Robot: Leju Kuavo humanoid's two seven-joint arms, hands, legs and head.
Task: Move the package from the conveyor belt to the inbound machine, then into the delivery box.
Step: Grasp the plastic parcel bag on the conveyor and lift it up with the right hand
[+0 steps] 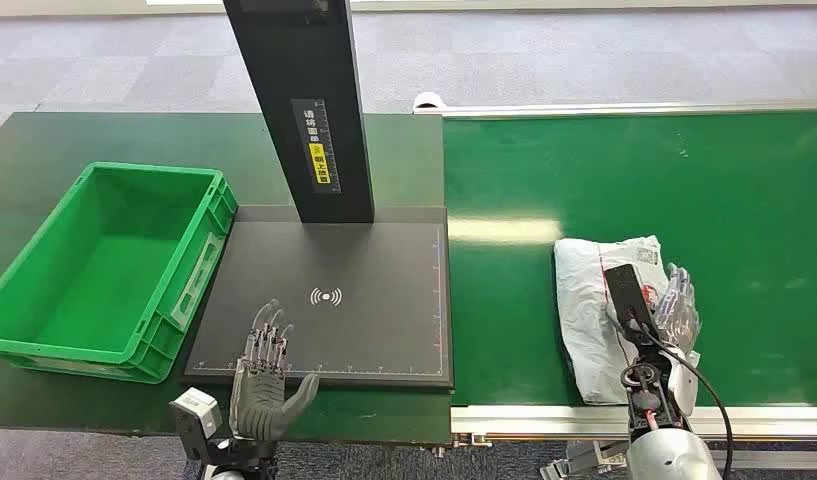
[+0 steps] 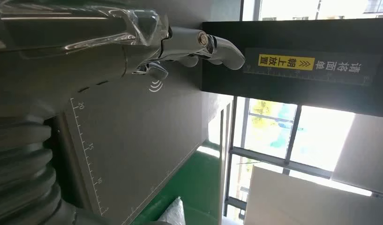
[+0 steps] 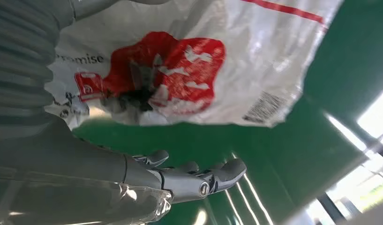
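The first step is judged to be in hand, the pickup from the conveyor belt point(image 1: 744, 190); the white package point(image 1: 594, 310) lies flat on the green belt near its front edge, well apart from the black inbound machine point(image 1: 384, 270) and the green delivery box point(image 1: 104, 260) beyond it. The right hand point(image 1: 674, 305) is seen beside the package's right edge, fingers extended and apart, nothing held; a closing grasp would be needed next. The left hand point(image 1: 266, 370) is held open above the machine's front edge, fingers spread and pointing forward.
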